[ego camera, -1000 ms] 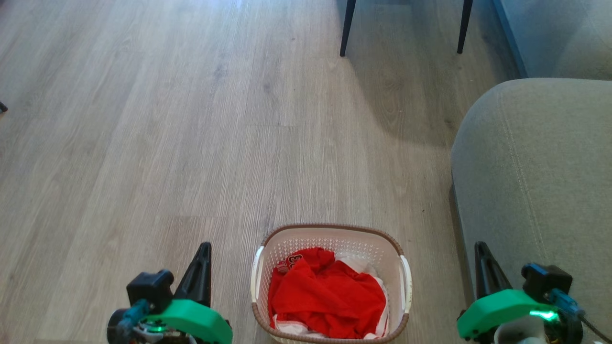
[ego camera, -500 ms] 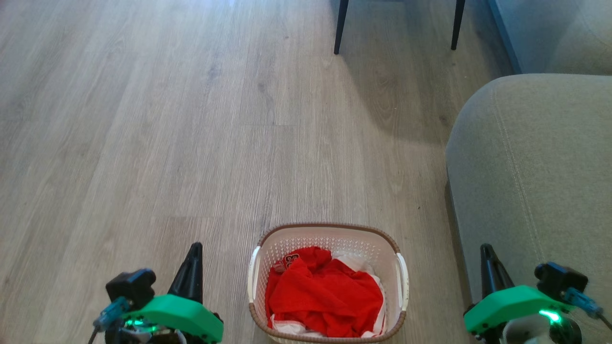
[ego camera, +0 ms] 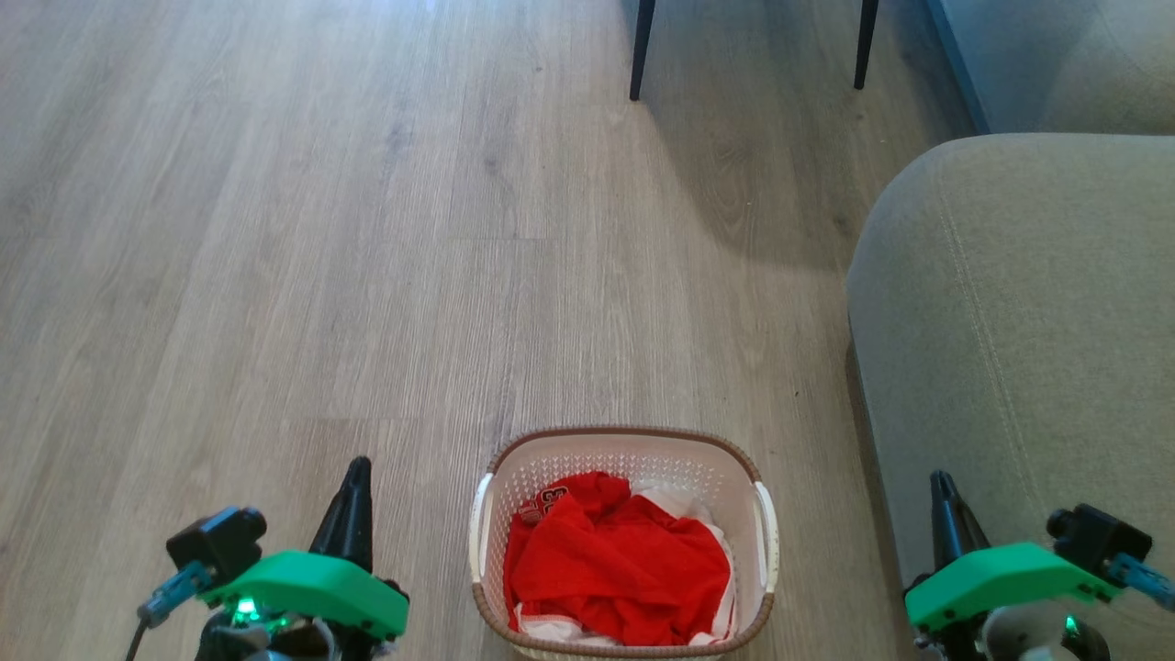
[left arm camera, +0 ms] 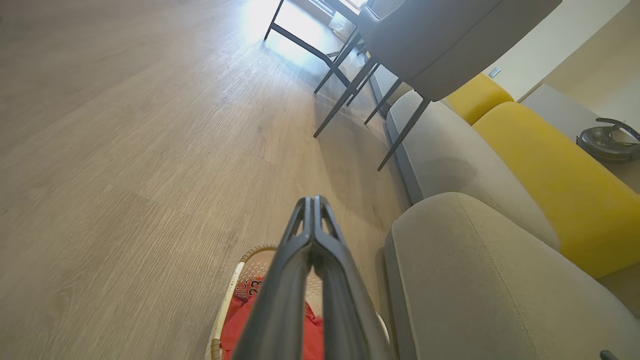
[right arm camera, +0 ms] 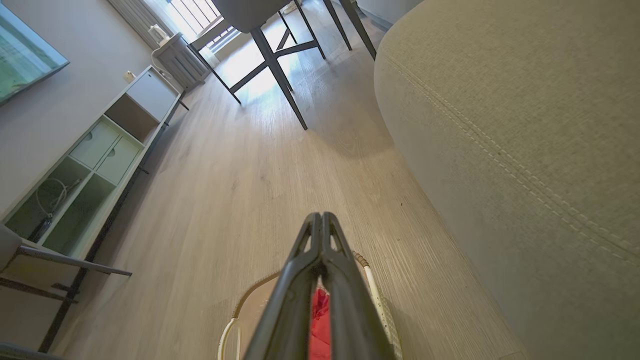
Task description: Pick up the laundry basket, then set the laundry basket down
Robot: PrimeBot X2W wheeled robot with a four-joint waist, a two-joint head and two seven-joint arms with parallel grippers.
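The laundry basket [ego camera: 624,452], white perforated plastic with a brown woven-look rim and white side handles, stands on the wood floor at the bottom centre of the head view, red and white clothes inside. My left gripper [ego camera: 355,473] hangs shut and empty to the basket's left, well apart from it. On the basket's other side, over the sofa's edge, my right gripper [ego camera: 938,484] is shut and empty too. In the left wrist view the shut gripper [left arm camera: 313,200] partly covers the basket [left arm camera: 231,295]. The right wrist view shows its gripper [right arm camera: 320,216] pressed together above the basket [right arm camera: 372,290].
A grey sofa arm [ego camera: 1019,303] rises close to the basket's right side. Dark chair legs [ego camera: 641,46] stand at the far end of the floor. A low shelf unit [right arm camera: 100,160] lines the wall in the right wrist view. Yellow cushions [left arm camera: 545,170] lie on the sofa.
The head view has shifted, so the whole scene slid left and up. Both grippers have spread outward, the left further left, the right a little right. Both stay shut.
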